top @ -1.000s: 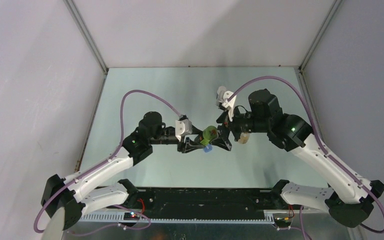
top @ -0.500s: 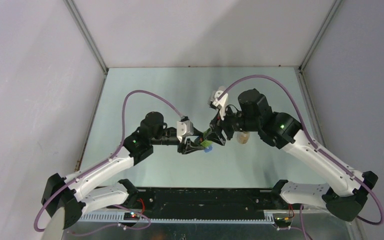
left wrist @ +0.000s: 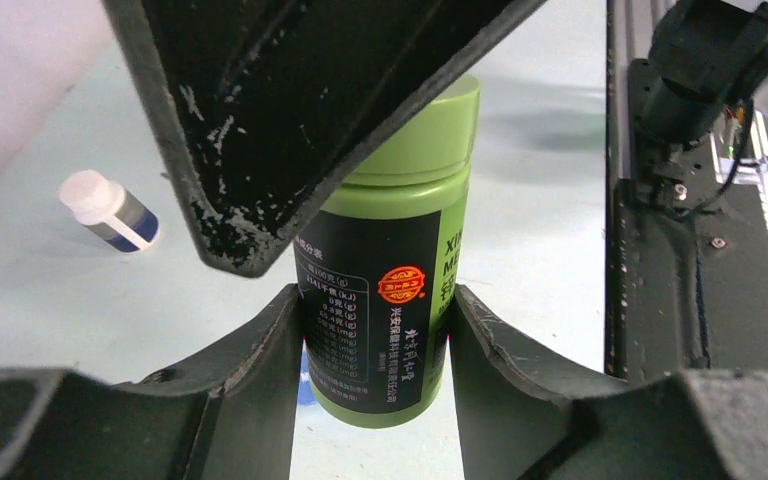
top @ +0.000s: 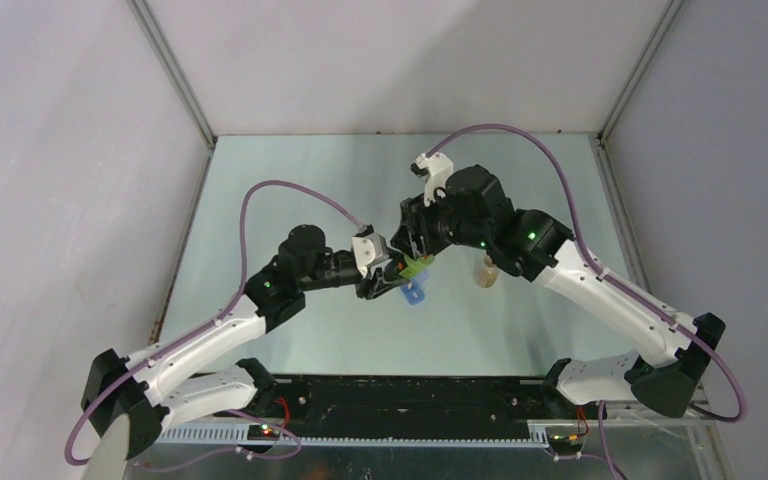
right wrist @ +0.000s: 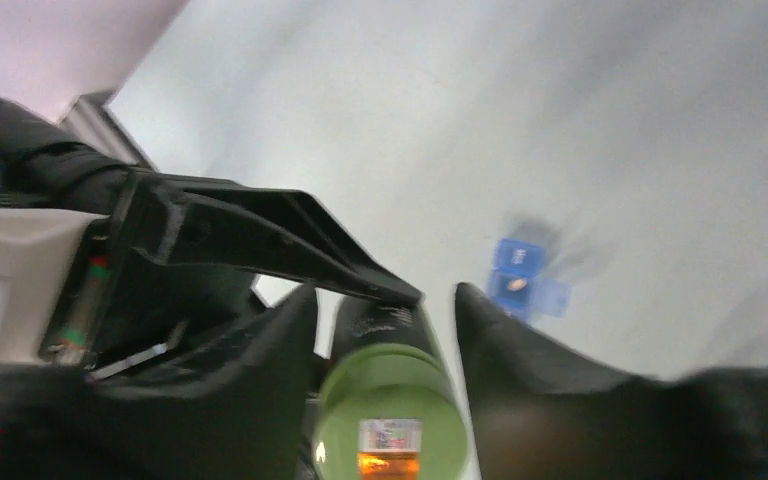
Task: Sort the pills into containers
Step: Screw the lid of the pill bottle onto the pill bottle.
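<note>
Green bottle (left wrist: 390, 300) clamped in left gripper (left wrist: 375, 305), over centre of pale table (top: 290, 170). Right gripper (right wrist: 385, 295) straddling cap; grip not discernible, view blurred. Blue pill box (top: 413, 294) just beside. Plain grey walls (top: 380, 60) around.

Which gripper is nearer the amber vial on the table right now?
Right. The right gripper sits around the cap of the green bottle, just left of the amber vial; the left gripper, gripping that bottle's body, is farther left.
</note>
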You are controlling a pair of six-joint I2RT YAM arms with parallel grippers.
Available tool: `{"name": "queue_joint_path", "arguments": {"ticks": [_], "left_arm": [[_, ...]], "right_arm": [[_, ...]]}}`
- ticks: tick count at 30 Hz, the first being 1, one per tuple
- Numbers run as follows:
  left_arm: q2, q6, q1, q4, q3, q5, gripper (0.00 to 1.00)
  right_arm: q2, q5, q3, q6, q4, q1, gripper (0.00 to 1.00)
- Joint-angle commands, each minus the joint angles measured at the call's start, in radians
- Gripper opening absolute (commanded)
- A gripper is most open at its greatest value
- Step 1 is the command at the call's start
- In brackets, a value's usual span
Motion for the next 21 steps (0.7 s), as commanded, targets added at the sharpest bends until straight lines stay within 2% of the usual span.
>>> {"name": "queue_joint_path", "arguments": {"ticks": [1,3,7,10,15,21], "left_arm": [[-0.029,-0.012,0.000,0.102,0.014,-0.053,0.00],[-0.025,-0.015,-0.001,0.099,0.017,-0.051,0.00],[-0.020,-0.016,0.000,0.099,0.022,-0.024,0.00],[-0.017,-0.014,0.000,0.091,0.028,0.004,0.00],[-0.009,-0.001,-0.001,0.082,0.032,0.112,0.00],[-0.006,0.013,-0.002,0.062,0.042,0.205,0.00]], "right_arm": [[-0.020,0.164,0.061,0.136,-0.031,-0.004,0.68],[-0.052,0.107,0.058,0.109,-0.022,-0.014,0.82],[-0.123,-0.099,0.030,-0.038,-0.022,-0.054,0.89],[-0.175,-0.191,0.001,-0.211,-0.080,-0.066,0.90],[-0.205,-0.347,-0.014,-0.398,-0.198,-0.067,0.90],[-0.158,-0.322,0.001,-0.445,-0.261,-0.067,0.89]]}}
